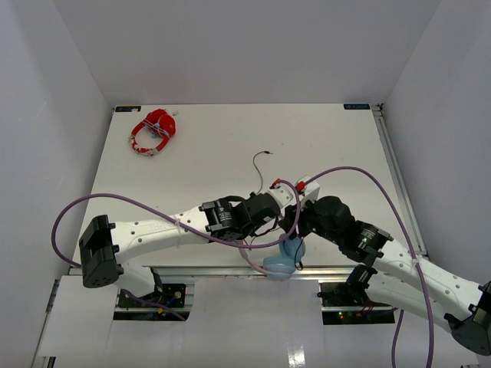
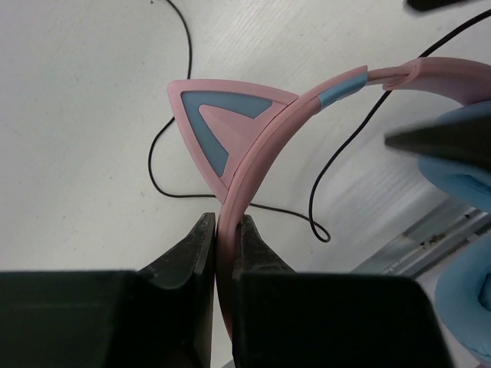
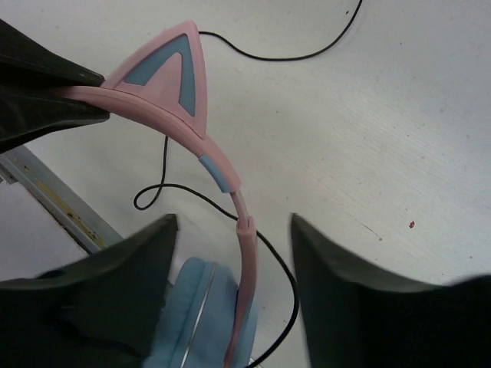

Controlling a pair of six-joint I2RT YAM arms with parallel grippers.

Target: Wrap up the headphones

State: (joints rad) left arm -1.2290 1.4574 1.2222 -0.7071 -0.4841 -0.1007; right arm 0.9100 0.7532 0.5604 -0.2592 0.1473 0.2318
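Left wrist, left gripper point(image 2: 222, 230) clamped on headphones point(image 2: 230, 130) (pink, cat-eared), right gripper point(image 3: 234, 220) wide.

From overhead, the two arms are covering most of the headphones point(image 1: 291, 247), with both blue ear cups point(image 1: 276, 266) peeking out. The black cable point(image 1: 258, 172) is running out of sight beneath them. At the left wrist, the pink headband point(image 2: 307, 100) is sinking between the left gripper point(image 2: 228, 230) fingers, hiding its lower stretch. The right edge is cropping a blurred ear cup. At the right wrist, the bottom edge is cropping the right gripper point(image 3: 234, 222). The red-and-white headphones point(image 1: 153, 132) are showing too small for detail.
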